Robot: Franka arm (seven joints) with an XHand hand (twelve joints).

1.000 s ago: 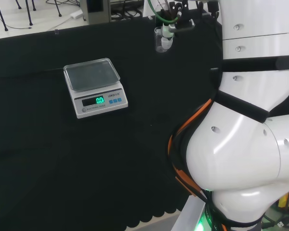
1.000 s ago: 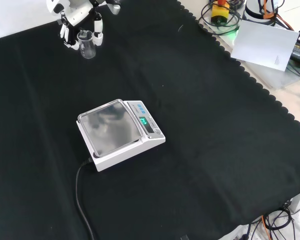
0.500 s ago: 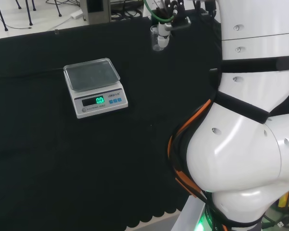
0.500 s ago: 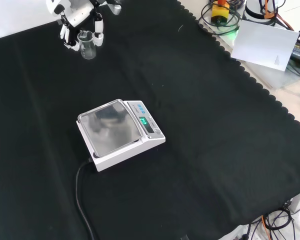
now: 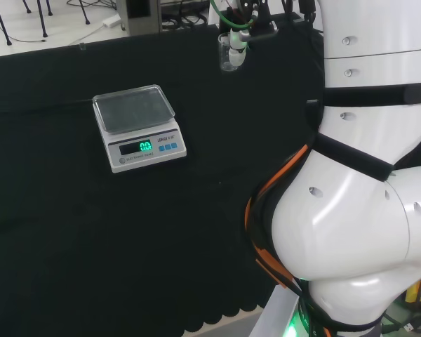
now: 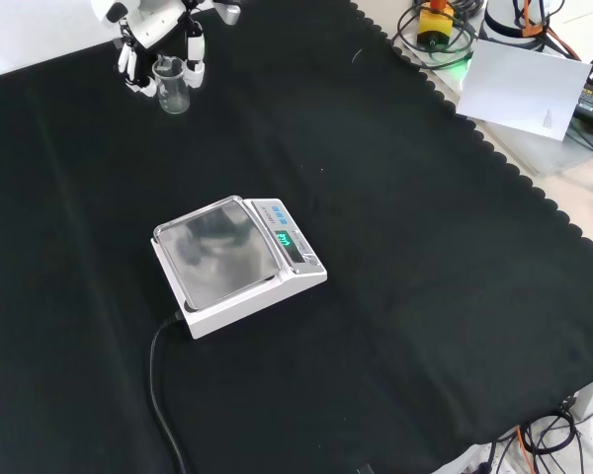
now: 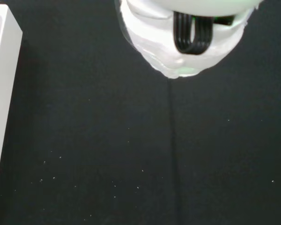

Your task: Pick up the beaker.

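Black cloth (image 6: 395,247), hand (image 6: 143,39) half-cropped, gripping beaker (image 6: 173,87)

A small clear glass beaker (image 6: 173,86) is held upright, looking empty, above the far upper-left of the black cloth in the front view.

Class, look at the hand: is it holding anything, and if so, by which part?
The hand holds the clear beaker by its upper side walls, fingers on either side.

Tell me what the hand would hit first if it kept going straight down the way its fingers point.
Probably the black cloth. The hand points downward, fingers around the beaker, with nothing else visible beneath; depth is unclear.
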